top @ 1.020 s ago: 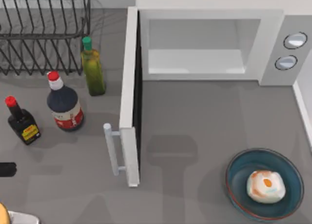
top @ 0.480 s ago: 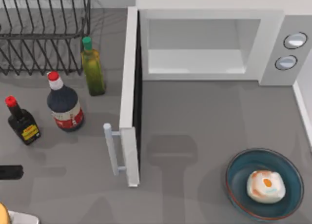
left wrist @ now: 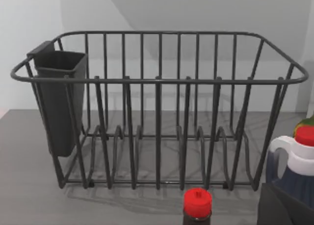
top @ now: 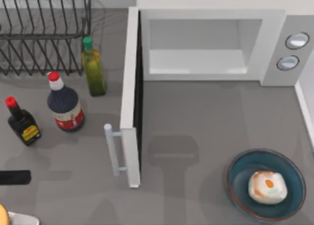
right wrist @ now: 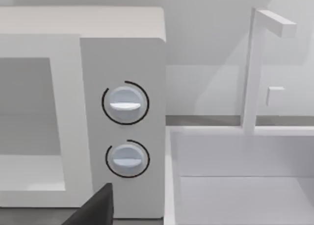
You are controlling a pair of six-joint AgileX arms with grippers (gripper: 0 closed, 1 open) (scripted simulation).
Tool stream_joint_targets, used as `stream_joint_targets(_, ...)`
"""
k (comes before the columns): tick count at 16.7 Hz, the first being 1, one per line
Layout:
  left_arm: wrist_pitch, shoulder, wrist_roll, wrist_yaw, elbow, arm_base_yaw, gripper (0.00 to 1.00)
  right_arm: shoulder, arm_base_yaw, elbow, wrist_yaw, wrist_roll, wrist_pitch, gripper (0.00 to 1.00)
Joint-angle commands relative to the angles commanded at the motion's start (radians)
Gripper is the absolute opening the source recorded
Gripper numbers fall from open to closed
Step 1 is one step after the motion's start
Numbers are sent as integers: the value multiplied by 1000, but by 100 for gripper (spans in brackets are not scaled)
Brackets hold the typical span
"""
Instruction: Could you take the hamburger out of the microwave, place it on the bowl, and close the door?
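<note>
3 bottles stand beside a wire rack.

Three bottles, two knobs, one bowl — plus one hamburger, microwave, rack.

White microwave, grey-blue knobs. White door, dark window. Dark blue bowl, teal inside, reddish rim. Cream burger, tan patches, orange spot. Dark bottles, red caps. Olive bottle, green cap. Black rack. Grey table.
</note>
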Motion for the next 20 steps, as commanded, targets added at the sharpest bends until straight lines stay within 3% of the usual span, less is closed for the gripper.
stream_joint_targets(5,-60,-41,-2,71,22,71,0,0,0,0,0,0,0,100)
stream_joint_targets(12,-238,-153,-4,377,88,377,0,0,0,0,0,0,0,100)
stream_joint_targets(20,-228,-97,-2,443,109,442,0,0,0,0,0,0,0,100)
